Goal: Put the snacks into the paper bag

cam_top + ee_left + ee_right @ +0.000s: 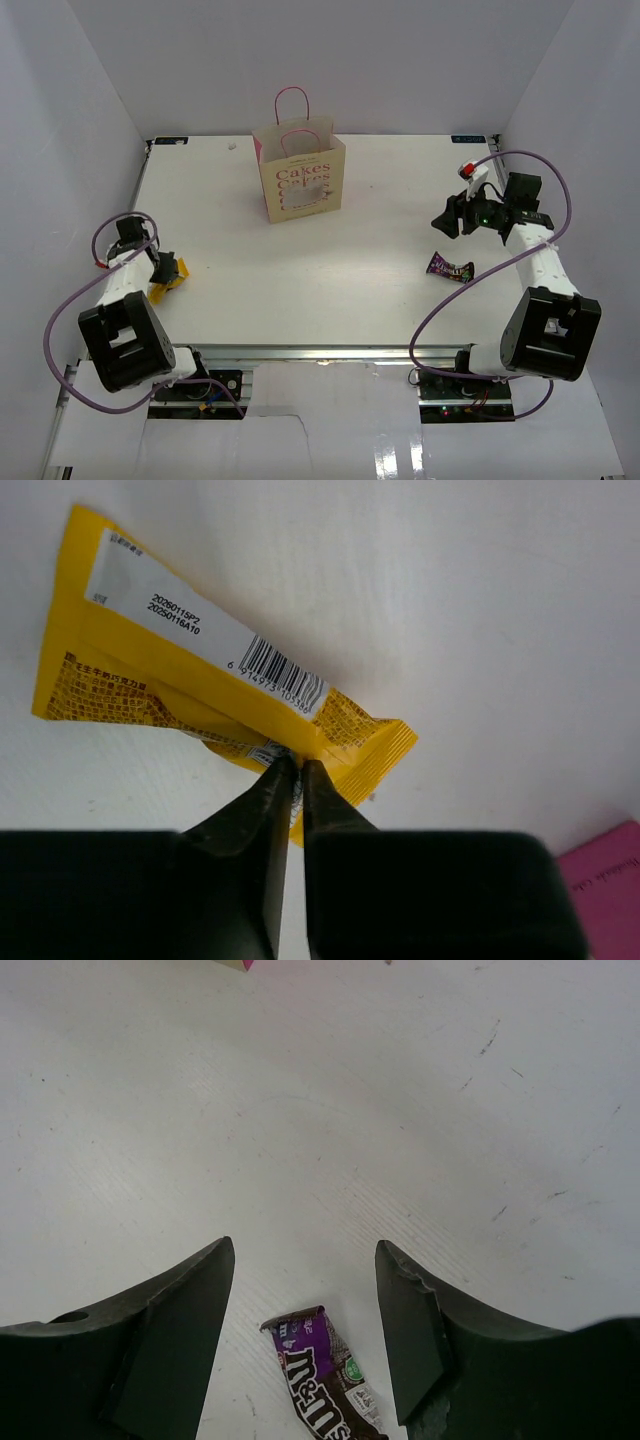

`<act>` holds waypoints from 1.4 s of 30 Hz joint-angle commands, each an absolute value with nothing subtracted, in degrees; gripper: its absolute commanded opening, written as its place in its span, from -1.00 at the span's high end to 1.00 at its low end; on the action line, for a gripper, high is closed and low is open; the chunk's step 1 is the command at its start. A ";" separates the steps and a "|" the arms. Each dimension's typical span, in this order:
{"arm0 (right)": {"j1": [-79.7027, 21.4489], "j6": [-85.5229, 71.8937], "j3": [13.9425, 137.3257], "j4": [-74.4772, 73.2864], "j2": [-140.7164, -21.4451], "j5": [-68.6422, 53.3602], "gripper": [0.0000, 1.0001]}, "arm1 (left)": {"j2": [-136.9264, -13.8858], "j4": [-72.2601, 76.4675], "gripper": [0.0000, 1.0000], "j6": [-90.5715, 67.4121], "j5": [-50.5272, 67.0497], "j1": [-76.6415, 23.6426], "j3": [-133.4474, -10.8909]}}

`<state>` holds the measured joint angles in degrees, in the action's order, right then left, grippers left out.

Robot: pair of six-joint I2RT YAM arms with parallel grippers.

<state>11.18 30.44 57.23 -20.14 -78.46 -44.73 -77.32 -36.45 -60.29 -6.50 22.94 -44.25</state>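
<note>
The paper bag [300,180], far centre, bears the word "Cakes" in repeated rows on its front. The yellow wrapped bar [120,680], near left, has a white strip [160,605] with two code lines, the lower apparently "20250116A10", and a barcode [282,675] numbered from 6 914973. The dark purple candy packet [325,1380], right, shows the "m&m's" logo.

One tan kraft paper bag with thin pink loop handles [300,185] stands near the far edge of the white table [330,270]. One yellow wrapped snack bar [200,670] is pinched in the left gripper by the left edge. One dark purple candy packet [450,267] lies toward the right edge.
</note>
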 commanded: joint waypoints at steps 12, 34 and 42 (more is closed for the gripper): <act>12.92 31.11 58.36 -21.00 -76.99 -45.79 -0.29 | -76.45 -12.14 1.00 -32.45 17.12 5.82 -66.95; 14.76 30.76 57.74 -21.62 -76.03 -45.35 -0.28 | -94.04 -14.59 1.00 22.83 15.30 -21.97 -96.16; 14.77 30.76 57.39 -21.88 -76.11 -45.79 -0.28 | -93.34 -10.37 1.00 32.96 13.45 -22.41 -91.94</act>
